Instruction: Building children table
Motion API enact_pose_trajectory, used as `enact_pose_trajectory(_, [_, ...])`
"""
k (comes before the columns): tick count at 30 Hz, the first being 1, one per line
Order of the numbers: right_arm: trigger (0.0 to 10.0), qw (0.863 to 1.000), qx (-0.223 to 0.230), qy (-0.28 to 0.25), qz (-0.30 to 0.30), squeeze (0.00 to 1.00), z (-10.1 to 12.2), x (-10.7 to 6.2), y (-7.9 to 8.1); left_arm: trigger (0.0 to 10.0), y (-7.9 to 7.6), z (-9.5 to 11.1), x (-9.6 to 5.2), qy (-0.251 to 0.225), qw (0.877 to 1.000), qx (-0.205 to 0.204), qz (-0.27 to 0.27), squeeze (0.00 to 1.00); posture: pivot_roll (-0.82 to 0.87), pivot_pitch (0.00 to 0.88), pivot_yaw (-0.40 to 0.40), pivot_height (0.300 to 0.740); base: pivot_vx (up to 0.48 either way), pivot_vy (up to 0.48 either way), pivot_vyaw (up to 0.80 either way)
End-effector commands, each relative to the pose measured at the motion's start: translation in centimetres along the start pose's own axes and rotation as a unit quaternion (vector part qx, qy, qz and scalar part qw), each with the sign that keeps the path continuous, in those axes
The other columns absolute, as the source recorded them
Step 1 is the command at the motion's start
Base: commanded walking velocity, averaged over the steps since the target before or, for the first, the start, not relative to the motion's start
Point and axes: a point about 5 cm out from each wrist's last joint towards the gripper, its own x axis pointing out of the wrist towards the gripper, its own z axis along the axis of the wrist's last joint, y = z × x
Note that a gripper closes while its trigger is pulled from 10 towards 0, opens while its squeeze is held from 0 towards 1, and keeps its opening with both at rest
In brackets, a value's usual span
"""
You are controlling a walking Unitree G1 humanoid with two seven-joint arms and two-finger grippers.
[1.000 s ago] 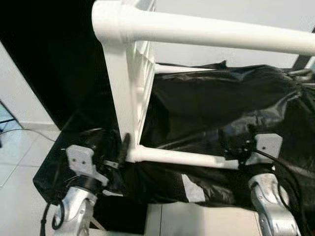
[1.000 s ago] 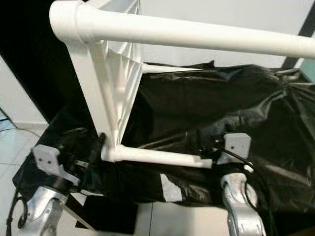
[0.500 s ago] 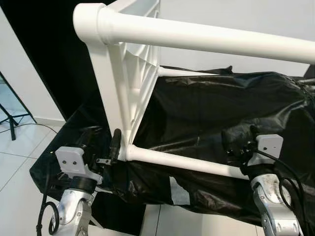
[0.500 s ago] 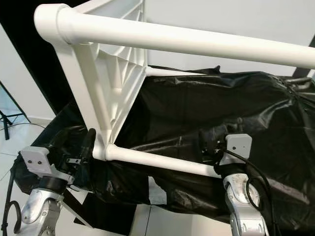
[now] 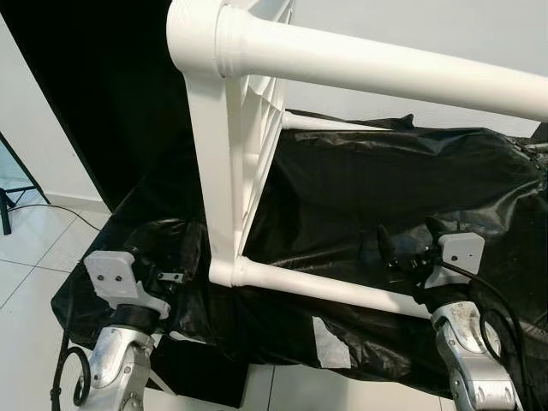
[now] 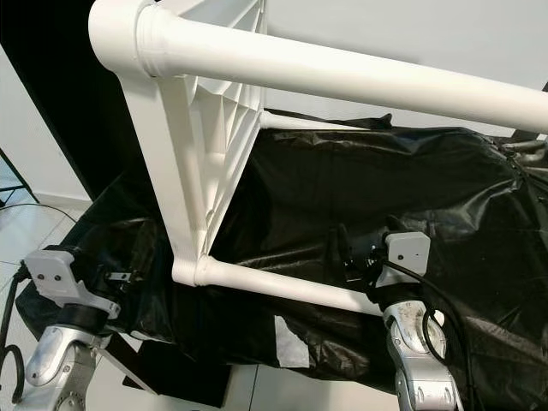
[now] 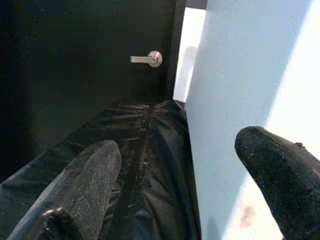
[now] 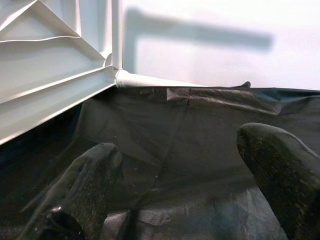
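My head views are bright and fairly sharp; the white table [image 5: 231, 171] nearly blows out up close. The black sheet [image 5: 385, 197] throws soft sheen along its creases. A leg's shadow falls on the wall [image 8: 200, 35] in my right wrist view. Both wrist views blur the near fingers [image 7: 80, 185].

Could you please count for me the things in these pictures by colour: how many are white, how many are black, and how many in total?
White: 1, the table with its legs.
Black: 3, the plastic sheet, the left gripper, the right gripper.
Total: 4.
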Motion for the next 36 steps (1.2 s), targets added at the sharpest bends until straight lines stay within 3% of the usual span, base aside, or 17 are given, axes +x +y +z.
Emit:
enact_pose_trajectory(1, [10.0, 1.0, 0.005, 0.002, -0.002, 0.0, -0.2, -0.1, -0.1, 10.0, -0.1, -0.3, -0.2, 0.011, 1.0, -0.004, -0.002, 0.0, 0.12, 0.0, -0.02, 0.74, 0.0, 0.0, 0.0])
enact_pose_trajectory(11, [10.0, 1.0, -0.022, -0.017, 0.003, 0.0, 0.6, 0.2, -0.2, 10.0, -1.0, 0.1, -0.7, 0.009, 0.998, -0.024, -0.054, 0.0, 0.12, 0.0, -0.016, 0.74, 0.0, 0.0, 0.0])
enact_pose_trajectory(14, [10.0, 0.999, -0.026, -0.018, 0.003, 0.0, 0.6, 0.2, -0.2, 10.0, -1.7, -0.1, -1.2, 0.034, 0.993, -0.03, -0.108, 0.0, 0.12, 0.0, -0.015, 0.74, 0.0, 0.0, 0.0])
enact_pose_trajectory(36, [10.0, 1.0, -0.016, -0.009, -0.014, 0.0, 0.2, -0.3, 0.0, 10.0, -0.9, -0.6, -0.7, 0.071, 0.992, -0.027, -0.101, 0.0, 0.1, 0.0, 0.005, 0.74, 0.0, 0.0, 0.0])
